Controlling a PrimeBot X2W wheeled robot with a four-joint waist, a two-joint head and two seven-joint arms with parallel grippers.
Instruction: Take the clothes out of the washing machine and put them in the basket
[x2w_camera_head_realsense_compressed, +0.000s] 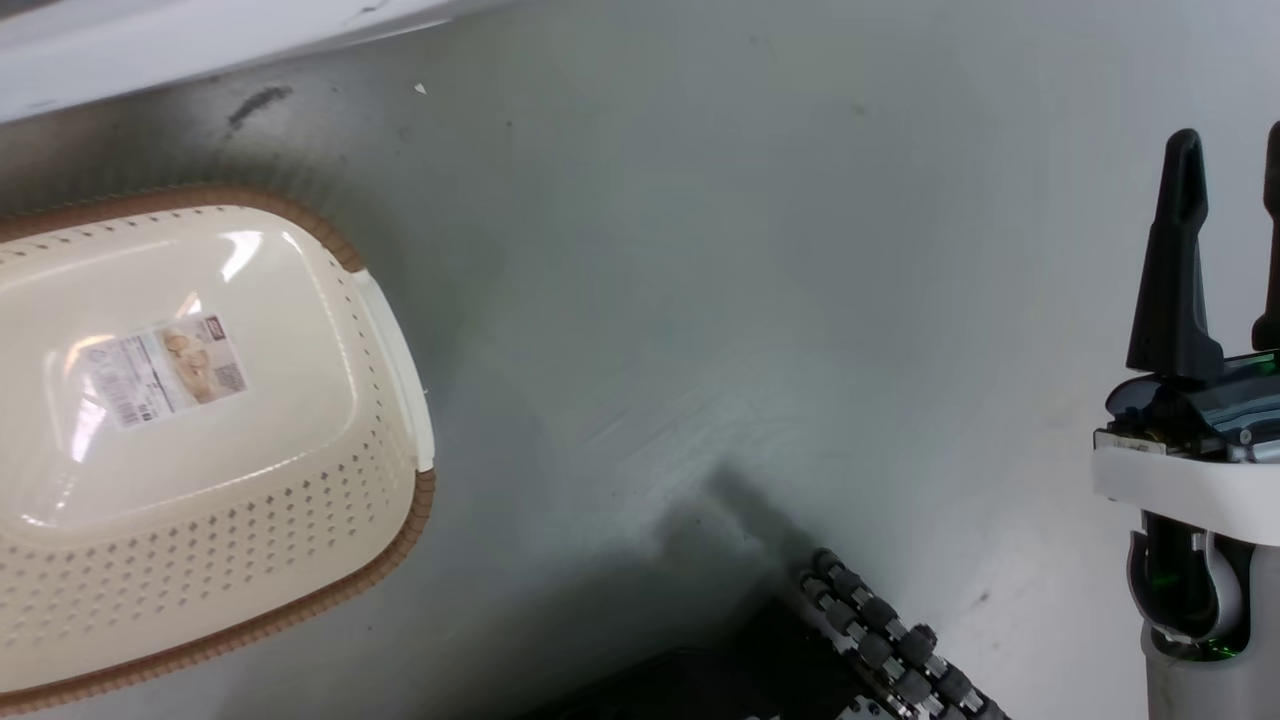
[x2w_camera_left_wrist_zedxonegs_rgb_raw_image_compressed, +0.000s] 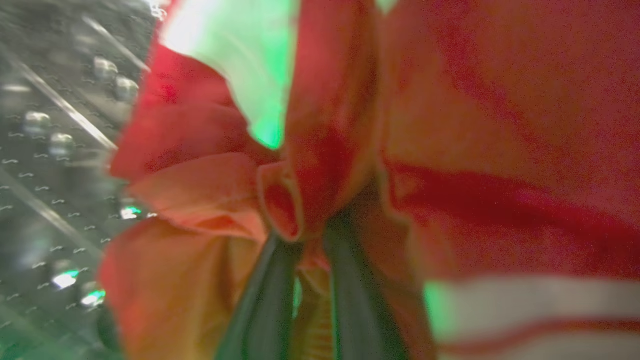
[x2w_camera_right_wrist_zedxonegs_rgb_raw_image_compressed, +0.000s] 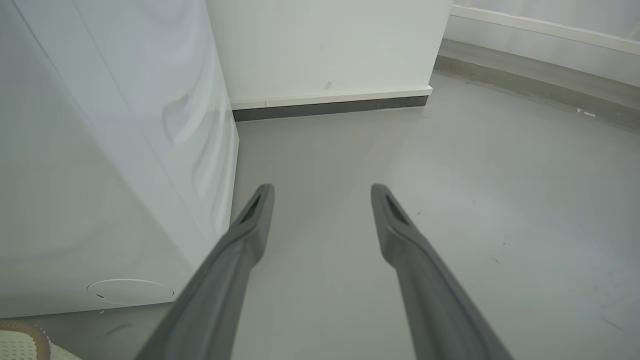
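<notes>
The left pincer (x2w_camera_left_wrist_zedxonegs_rgb_raw_image_compressed: 307, 250) is pinching a fold of the bright red clothes (x2w_camera_left_wrist_zedxonegs_rgb_raw_image_compressed: 475, 125), bunched around its tips inside the perforated steel drum (x2w_camera_left_wrist_zedxonegs_rgb_raw_image_compressed: 50, 175), seemingly to haul them out. The right pincer (x2w_camera_right_wrist_zedxonegs_rgb_raw_image_compressed: 322, 200) is hanging spread beside the white washing machine (x2w_camera_right_wrist_zedxonegs_rgb_raw_image_compressed: 100, 150); the cream perforated basket (x2w_camera_head_realsense_compressed: 250, 540) is waiting empty to its left.

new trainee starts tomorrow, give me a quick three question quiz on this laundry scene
1. True or false: the basket is empty.
2. The left gripper is: A open and holding nothing; B shut on the clothes inside the washing machine; C shut on the basket's rim.
3. Fill in: the right gripper has its fingers ____, with nothing between them.

Key: 1 true; 2 B; 3 open.
</notes>
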